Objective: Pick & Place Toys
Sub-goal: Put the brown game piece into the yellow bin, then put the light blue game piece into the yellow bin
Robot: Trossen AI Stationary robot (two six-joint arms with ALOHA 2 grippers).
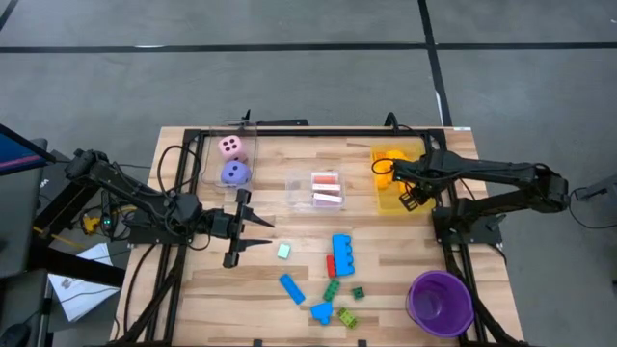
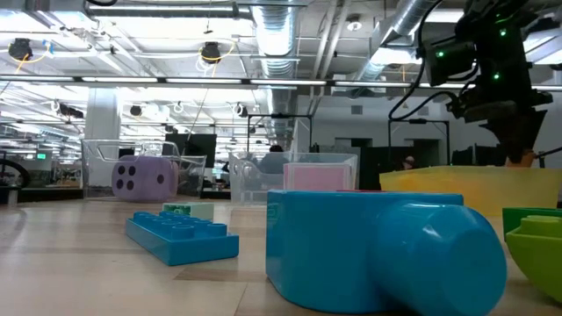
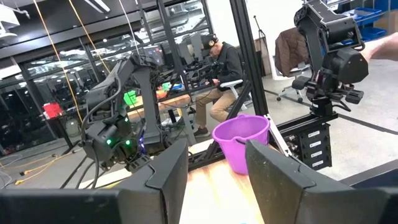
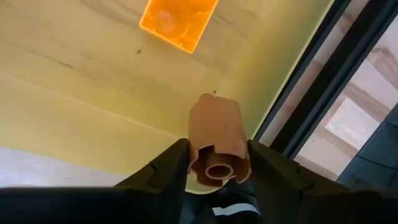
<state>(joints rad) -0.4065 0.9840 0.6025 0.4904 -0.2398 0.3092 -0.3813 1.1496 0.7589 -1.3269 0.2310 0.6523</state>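
Observation:
My right gripper (image 4: 217, 148) is shut on a tan-orange round-studded brick (image 4: 216, 127) inside the yellow see-through bin (image 1: 386, 200) at the table's far right; it also shows in the high view (image 1: 411, 197). An orange brick (image 4: 177, 22) lies on the bin's floor. My left gripper (image 1: 260, 232) is open and empty at the table's left, above the wood. Blue (image 1: 342, 253), red (image 1: 331, 265) and green (image 1: 331, 289) bricks lie on the table's near middle. A pink die (image 1: 230, 146) and a purple die (image 1: 235, 173) sit in a clear bin, and the pink-backed cards (image 1: 326, 190) in another. My right gripper pinches the tan-orange brick by two opposite sides (image 4: 196, 155) between its two fingers. The fingers point down into the yellow bin, and the brick stands along them with its hollow end up. Whether its lower end touches the bin's floor, I cannot tell.
A round purple cup (image 1: 441, 299) stands at the near right corner. A pale green block (image 1: 283, 251) lies just right of my left gripper. A black frame (image 1: 318, 128) runs along the table's edges. In the low view a large blue brick (image 2: 378, 250) fills the foreground.

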